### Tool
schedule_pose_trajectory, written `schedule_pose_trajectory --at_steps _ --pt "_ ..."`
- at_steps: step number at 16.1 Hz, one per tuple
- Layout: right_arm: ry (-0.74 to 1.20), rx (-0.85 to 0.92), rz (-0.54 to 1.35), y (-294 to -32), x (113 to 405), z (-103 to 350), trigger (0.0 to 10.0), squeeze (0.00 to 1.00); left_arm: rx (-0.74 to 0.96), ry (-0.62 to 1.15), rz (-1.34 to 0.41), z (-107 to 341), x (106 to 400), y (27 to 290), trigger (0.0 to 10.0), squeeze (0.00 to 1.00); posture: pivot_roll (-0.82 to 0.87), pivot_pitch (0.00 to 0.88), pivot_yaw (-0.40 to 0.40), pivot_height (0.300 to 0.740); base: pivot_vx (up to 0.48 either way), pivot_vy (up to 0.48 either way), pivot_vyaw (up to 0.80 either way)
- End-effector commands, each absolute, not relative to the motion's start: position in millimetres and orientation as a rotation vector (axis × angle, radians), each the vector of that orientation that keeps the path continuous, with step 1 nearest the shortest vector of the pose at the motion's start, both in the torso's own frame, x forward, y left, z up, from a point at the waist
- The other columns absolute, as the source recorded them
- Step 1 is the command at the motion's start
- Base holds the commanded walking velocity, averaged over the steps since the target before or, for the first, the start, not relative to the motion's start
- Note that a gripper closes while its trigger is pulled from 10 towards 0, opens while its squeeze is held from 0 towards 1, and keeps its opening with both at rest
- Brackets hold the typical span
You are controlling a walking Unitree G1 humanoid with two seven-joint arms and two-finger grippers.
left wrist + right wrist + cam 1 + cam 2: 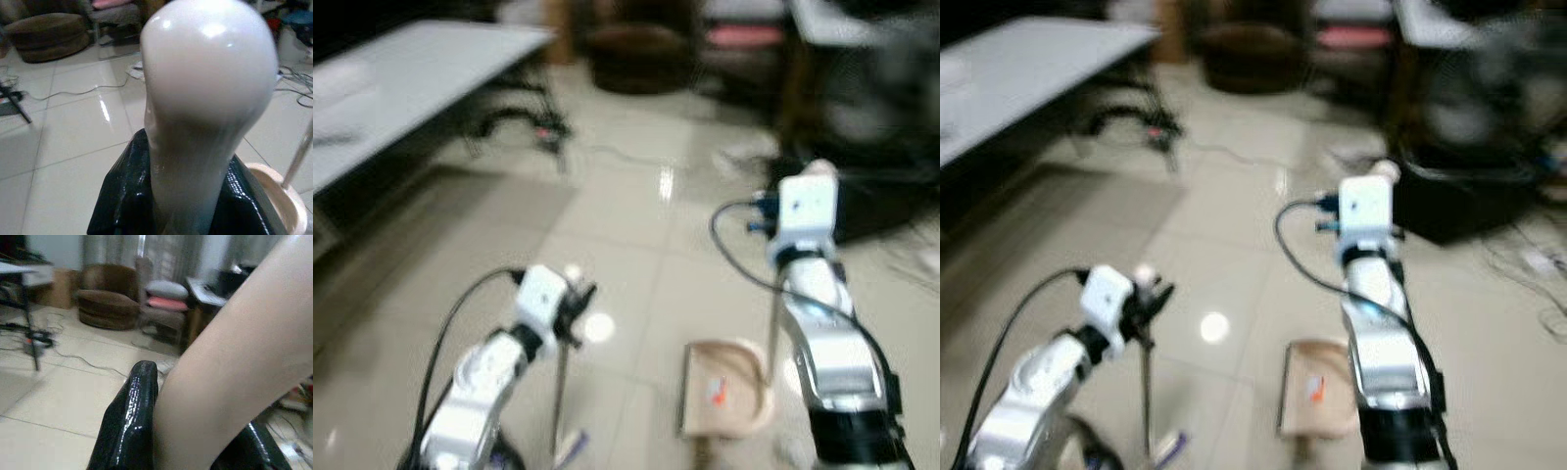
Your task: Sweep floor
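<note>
Both tools in hand and standing near-vertical on the tiled floor. Left gripper clamped on the rounded white top of the broom handle, as confirmed in the left wrist view, where black fingers wrap the base of the white knob. Handle drops almost straight down from that grip, with what looks like the broom head at the near edge, blurred. Right gripper closed around the pale top of the dustpan handle; right wrist view shows one black finger pressed against the pale shaft. Dustpan resting flat on the floor, near and just left of the right arm, with a small orange scrap inside the tray. Key relation: broom head lies to the left of the dustpan, apart from it, at about the same near depth. Judged: coming stroke runs left to right, toward the pan. Pan's open side not clear through blur. Brown seat and grey table far off.
</note>
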State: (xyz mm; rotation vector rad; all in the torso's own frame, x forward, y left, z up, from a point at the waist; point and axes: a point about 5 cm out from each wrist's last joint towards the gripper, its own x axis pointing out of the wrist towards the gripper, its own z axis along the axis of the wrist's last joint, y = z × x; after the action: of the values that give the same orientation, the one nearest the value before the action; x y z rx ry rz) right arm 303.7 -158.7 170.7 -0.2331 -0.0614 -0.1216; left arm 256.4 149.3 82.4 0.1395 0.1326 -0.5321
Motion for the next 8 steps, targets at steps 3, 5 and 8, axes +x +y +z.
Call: schedule_pose_trajectory --at_steps 3,5,8 --pt "-0.1 -0.234 -0.144 -162.7 304.3 182.5 10.0 0.0 0.168 0.051 -0.444 94.8 268.1 148.0 10.0 0.0 -0.1 0.0 0.068 0.74 0.0 0.0 -0.8" --pt "-0.099 -0.23 -0.15 -162.9 302.2 181.7 10.0 0.0 0.196 0.003 -0.345 100.7 277.5 151.3 10.0 0.0 -0.11 0.0 0.07 0.74 0.0 0.0 -0.8" --pt "-0.1 -0.228 -0.163 -164.7 299.4 181.5 10.0 0.0 0.192 -0.04 -0.275 107.4 283.8 150.3 10.0 0.0 -0.12 0.0 0.078 0.74 0.0 0.0 -0.8"
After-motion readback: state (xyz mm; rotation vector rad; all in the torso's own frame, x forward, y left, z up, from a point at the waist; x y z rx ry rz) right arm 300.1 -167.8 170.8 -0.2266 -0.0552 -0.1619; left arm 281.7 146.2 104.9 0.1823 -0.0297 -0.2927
